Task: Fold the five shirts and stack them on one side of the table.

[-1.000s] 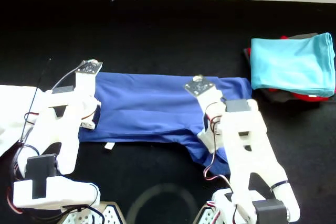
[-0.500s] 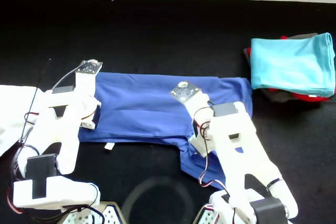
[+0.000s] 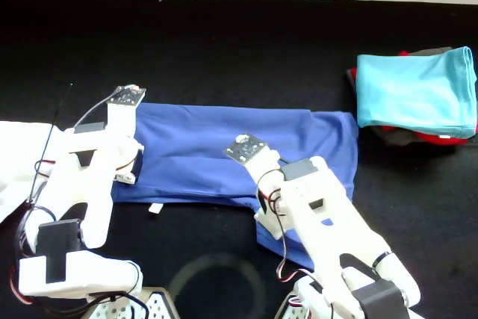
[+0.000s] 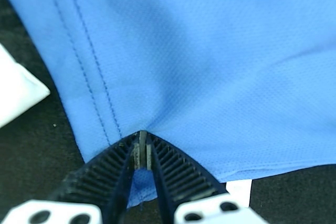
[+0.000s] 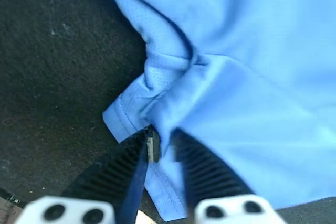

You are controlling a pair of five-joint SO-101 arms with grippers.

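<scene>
Shifted leftward, R end effector [image 5: 160, 139] grips blue shirt [image 3: 202, 147]; L end effector [image 4: 142, 141] too.

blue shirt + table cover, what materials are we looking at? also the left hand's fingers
The blue shirt looks like fine knit mesh, likely synthetic: tiny pinhole texture, faint sheen, double-stitched hem. The table cover seems to be a black felt-like cloth: matte, with a speckled fuzzy nap. The left hand has black fingers with ridged faces, probably printed plastic, though the look alone can't confirm that.
</scene>
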